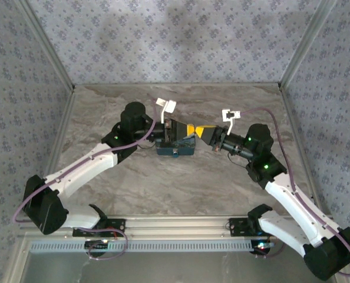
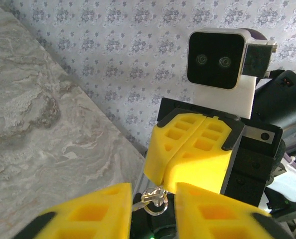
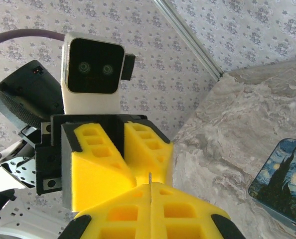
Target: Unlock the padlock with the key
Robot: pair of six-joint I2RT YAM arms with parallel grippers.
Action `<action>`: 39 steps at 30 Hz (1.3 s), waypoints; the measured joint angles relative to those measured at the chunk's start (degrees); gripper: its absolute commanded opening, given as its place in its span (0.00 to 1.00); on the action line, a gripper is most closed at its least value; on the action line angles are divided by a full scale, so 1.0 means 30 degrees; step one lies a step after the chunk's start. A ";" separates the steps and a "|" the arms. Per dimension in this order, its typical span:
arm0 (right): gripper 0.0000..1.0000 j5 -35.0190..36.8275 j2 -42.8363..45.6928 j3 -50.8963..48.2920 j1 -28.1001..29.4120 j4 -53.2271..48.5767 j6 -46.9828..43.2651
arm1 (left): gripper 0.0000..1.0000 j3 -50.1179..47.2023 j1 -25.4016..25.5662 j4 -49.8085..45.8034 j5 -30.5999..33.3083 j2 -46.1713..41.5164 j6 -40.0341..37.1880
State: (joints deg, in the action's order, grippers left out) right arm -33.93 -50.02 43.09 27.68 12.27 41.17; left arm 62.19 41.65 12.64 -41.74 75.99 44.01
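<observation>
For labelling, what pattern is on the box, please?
Starry night-sky print on the box; right wrist view.

Got loads of open marble table (image 1: 181, 194) along the near side and up at the far end. Can't squeeze through the middle though: blocked by left gripper (image 1: 190, 128) and right gripper (image 1: 201, 131) parked nose to nose right by the night-sky box (image 1: 178, 148). Cut off diagonally by left arm (image 1: 86, 165) and right arm (image 1: 287, 194), and fenced in by patterned walls (image 1: 175, 41) on three sides.

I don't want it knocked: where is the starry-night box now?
Top view: the box lies centrally on the table, just nearer the arm bases than the meeting left gripper and right gripper; right wrist view: lower right corner.
</observation>
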 measured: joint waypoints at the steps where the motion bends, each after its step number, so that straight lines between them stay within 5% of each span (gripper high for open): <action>1: 0.00 -0.0044 -0.0007 0.0000 0.0000 0.0000 0.0000 | 0.28 0.0000 0.0000 0.0036 -0.0007 0.0000 0.0073; 4: 0.00 -0.0131 -0.0022 0.0000 0.0007 0.0000 0.0007 | 0.32 0.0000 0.0000 0.0175 0.0000 0.0000 0.0117; 14: 0.00 -0.0408 -0.0087 -0.0051 0.0022 0.0255 0.0022 | 0.00 0.0000 -0.0022 0.0393 0.0168 0.0007 0.0226; 18: 0.00 -0.0415 -0.0109 -0.0073 0.0015 0.0262 0.0087 | 0.00 0.0007 -0.0015 0.0444 0.0211 0.0000 0.0291; 21: 0.26 -0.0379 -0.0087 -0.0073 -0.0015 0.0153 0.0160 | 0.00 0.0007 -0.0007 0.0444 0.0197 0.0000 0.0291; 25: 0.39 -0.0036 0.0350 -0.0160 -0.0146 -0.0386 -0.0007 | 0.00 0.0007 0.0036 0.0423 0.0219 0.0000 0.0277; 39: 0.36 0.0663 0.0372 -0.0160 0.0903 -0.0663 -0.0335 | 0.00 0.0007 0.0036 0.0430 0.0248 0.0000 0.0299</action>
State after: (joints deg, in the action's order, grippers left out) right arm -31.94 -48.90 42.61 30.39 10.28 40.16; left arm 62.22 41.76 13.93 -40.99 75.99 44.91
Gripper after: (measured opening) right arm 0.356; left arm 0.041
